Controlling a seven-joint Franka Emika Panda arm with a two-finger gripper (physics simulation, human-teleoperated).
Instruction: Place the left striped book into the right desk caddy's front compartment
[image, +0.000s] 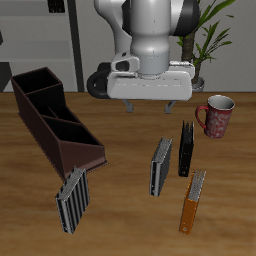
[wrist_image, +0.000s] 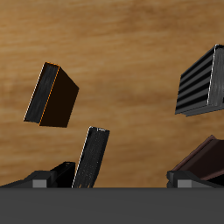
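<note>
Hand (image: 148, 104) above the tabletop (image: 120, 205), holding nothing.
Largest first: my right desk caddy (image: 52, 118) runs long, compartments empty as far as I see. My fingers look parted. The left striped book (image: 161, 166) stands upright, long axis vertical, in front of my hand and to the left, apart from the caddy.

claw (image: 148, 103): fingertips visible, gap wide open | wrist view: long maroon-brown divided caddy (wrist_image: 203, 158) cut by frame edge, only a corner shows | wide black-and-white striped book (wrist_image: 200, 80) clipped at edge | slim grey striped book (wrist_image: 91, 157) foot hidden behind claw housing
</note>
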